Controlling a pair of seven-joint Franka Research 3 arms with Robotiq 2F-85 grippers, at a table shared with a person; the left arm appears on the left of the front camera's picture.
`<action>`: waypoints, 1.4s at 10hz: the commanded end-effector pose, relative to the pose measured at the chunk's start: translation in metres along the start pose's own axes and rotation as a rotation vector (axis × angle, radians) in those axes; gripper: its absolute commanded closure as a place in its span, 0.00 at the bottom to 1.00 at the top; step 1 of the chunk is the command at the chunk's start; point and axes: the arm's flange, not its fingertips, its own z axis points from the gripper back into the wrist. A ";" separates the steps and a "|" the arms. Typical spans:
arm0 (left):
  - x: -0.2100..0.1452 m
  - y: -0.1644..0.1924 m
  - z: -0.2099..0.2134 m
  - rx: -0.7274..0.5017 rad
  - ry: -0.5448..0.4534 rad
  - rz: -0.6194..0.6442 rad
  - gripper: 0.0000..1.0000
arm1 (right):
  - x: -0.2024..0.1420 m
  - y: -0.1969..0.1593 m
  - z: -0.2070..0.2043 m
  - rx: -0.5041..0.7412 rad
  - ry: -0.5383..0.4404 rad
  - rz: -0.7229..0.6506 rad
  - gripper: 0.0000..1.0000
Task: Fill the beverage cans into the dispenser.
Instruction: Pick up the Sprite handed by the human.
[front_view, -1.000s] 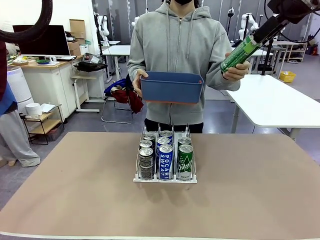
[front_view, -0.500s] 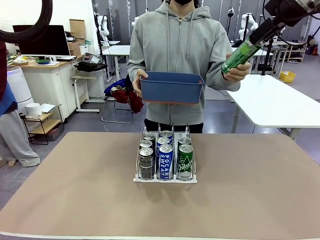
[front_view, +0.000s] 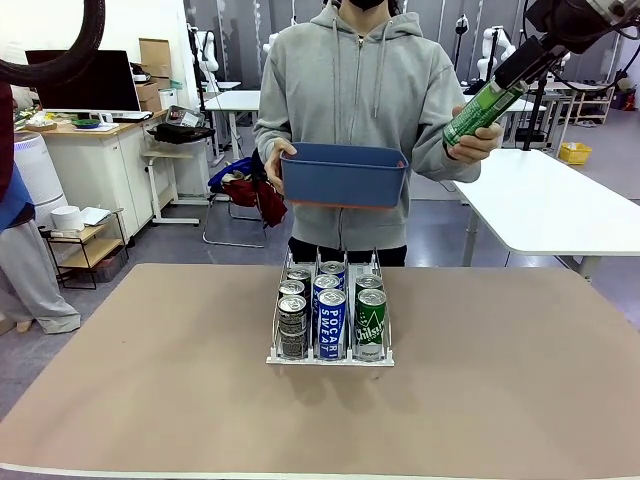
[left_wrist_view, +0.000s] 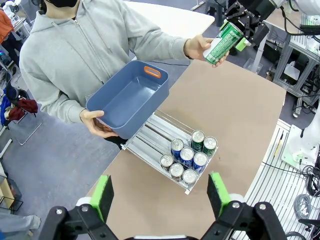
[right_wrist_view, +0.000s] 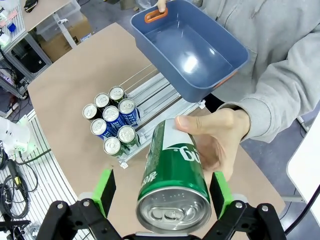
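A person's hand (right_wrist_view: 216, 141) holds a green beverage can (right_wrist_view: 173, 176) up, tilted, above the table's far right side. My right gripper (right_wrist_view: 162, 194) stands open around the can's silver top, with a gap between each green pad and the can. In the front view this can (front_view: 481, 108) meets the right gripper (front_view: 512, 76) at the upper right. The dispenser (front_view: 330, 357) sits mid-table with several blue, green and dark cans (front_view: 331, 318) at its front. My left gripper (left_wrist_view: 160, 196) hangs open high above the dispenser (left_wrist_view: 151, 126), with nothing between its fingers.
The person stands at the far edge and holds an empty blue bin (front_view: 343, 172) in the other hand, above the back of the dispenser. A white table (front_view: 560, 205) stands behind on the right. Bare tabletop lies on both sides of the dispenser.
The hand with the green can and my right gripper have barely moved. The bin, the dispenser and its cans have stayed put.
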 end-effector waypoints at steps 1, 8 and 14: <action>-0.004 -0.001 0.001 -0.010 -0.003 0.002 0.00 | 0.000 0.000 -0.001 0.001 0.001 -0.001 0.00; -0.004 -0.001 0.001 -0.010 -0.003 0.002 0.00 | 0.000 -0.003 -0.003 -0.065 0.037 -0.063 1.00; -0.004 -0.001 0.001 -0.010 -0.003 0.002 0.00 | -0.002 -0.002 0.000 -0.035 0.032 -0.042 1.00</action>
